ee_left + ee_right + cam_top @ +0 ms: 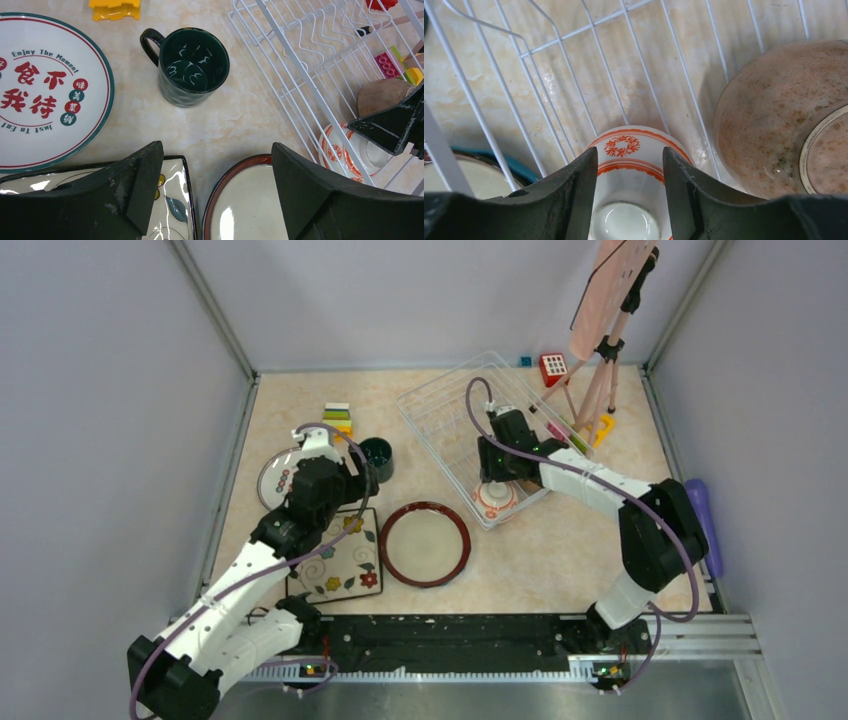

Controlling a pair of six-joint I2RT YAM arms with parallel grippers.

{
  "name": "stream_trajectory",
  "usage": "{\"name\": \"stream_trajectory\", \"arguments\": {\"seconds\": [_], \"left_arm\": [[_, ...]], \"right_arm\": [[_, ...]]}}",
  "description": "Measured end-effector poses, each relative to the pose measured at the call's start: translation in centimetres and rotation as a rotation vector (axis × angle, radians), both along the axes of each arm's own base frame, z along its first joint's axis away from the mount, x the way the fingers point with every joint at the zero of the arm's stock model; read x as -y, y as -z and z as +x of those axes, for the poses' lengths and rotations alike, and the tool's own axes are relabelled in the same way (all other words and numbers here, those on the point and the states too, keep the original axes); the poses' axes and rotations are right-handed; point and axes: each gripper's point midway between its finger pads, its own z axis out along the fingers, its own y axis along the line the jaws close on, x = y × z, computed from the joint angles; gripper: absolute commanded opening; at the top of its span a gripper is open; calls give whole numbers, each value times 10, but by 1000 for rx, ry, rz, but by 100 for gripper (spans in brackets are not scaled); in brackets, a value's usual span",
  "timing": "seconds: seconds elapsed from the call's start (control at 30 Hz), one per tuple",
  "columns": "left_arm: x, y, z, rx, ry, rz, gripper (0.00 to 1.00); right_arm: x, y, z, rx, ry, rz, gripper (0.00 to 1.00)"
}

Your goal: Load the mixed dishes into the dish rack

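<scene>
Rack (445, 420) on table, right of centre. Red-rimmed plate (425, 543), floral plate (345, 565) and white plate (45, 90) lie outside, left of it. Brown bowl (774, 110) and upturned orange bowl (624, 147) sit inside rack, side by side. Mug (192, 65) upright near white plate. Left gripper (217, 150) spread wide, empty, over plates. Right gripper (629, 152) half-spread astride orange bowl; grip unclear.

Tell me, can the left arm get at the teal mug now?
Probably yes. The left gripper is open and the teal mug stands upright just ahead of it, with nothing between them.
</scene>
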Motion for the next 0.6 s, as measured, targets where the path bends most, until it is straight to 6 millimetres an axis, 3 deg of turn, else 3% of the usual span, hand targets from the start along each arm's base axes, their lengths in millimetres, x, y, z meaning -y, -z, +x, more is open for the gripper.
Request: {"name": "stream_trajectory", "arguments": {"seconds": [0.13,0.3,0.6], "left_arm": [[1,0,0,-1,8,-4,84],[3,0,-1,-2,16,-6,84],[6,1,-1,-8,30,-10,84]], "right_arm": [[-1,-7,-5,-6,-9,16,69],[6,-10,-4,-13,19,13,71],[25,-22,17,16,119,24,40]]}}
